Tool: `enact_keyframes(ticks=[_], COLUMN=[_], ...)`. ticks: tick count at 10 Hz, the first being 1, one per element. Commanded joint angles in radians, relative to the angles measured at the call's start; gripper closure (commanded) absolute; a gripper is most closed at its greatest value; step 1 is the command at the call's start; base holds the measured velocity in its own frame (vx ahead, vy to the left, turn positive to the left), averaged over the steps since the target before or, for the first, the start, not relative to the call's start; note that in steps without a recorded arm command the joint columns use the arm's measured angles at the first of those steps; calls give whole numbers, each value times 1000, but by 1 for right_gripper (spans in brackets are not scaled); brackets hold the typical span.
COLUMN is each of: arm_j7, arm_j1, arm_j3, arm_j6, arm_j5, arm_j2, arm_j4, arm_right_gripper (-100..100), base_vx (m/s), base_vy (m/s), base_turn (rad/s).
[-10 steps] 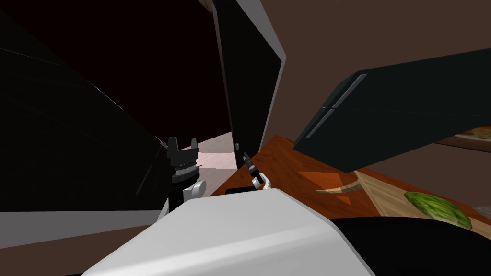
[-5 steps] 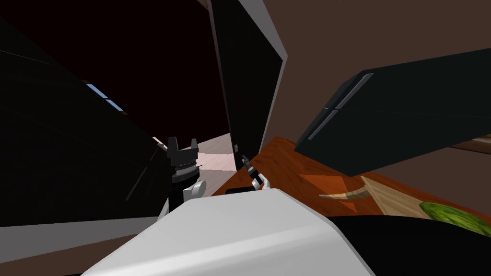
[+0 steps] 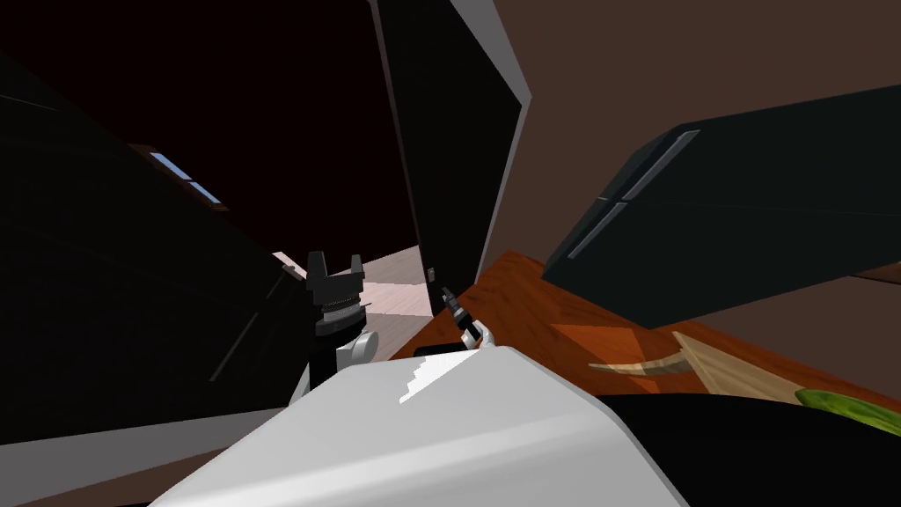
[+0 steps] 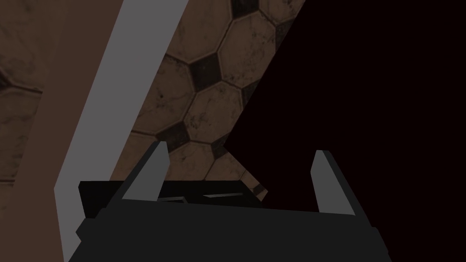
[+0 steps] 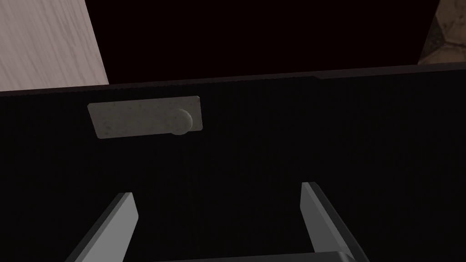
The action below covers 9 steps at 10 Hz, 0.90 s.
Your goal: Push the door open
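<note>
- There is one door (image 3: 453, 150). It is dark, almost black, with a grey edge. It stands in the middle of the head view, just ahead of my two arms.
- Pale floor (image 3: 387, 282) shows past the door's edge, between the door and a big dark wall on my left.
- The door has one pale handle plate (image 5: 136, 120). One round knob (image 5: 182, 122) sits at one end of the plate.
- The right gripper (image 5: 220, 218) has two fingers. They are spread wide and nothing is between them. It points at the dark face of the door, near the plate but off to one side of it. I cannot tell if the tips touch the door.
- The left gripper (image 3: 335, 264) also has two fingers. They are spread wide too and hold nothing. It is held up to the left of the door, apart from it.
- Past the left fingers I see one grey strip (image 4: 113, 91), brown eight-sided floor tiles (image 4: 205, 113) and a black area (image 4: 364, 91).
- On my right is one big dark cupboard (image 3: 748, 220) with two grey bars on it.
- Under the cupboard is red-brown wood (image 3: 528, 304), with one pale board (image 3: 730, 374) and one green lump (image 3: 849, 407) in the corner.
</note>
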Motion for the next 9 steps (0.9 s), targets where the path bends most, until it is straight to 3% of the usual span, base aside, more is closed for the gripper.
enact_keyframes(ticks=[1, 8, 9], arm_j7=[-4, -21, -18], arm_j1=[-13, -75, -75], arm_j3=[6, 47, 41], arm_j6=[-13, -51, -55], arm_j5=[0, 6, 5], arm_j2=[0, 17, 17], arm_j4=[36, 206, 203], arm_right_gripper=[-100, -100, -100], base_vx=[53, 107, 71], base_vy=[-32, -54, -28], base_turn=[6, 19, 11])
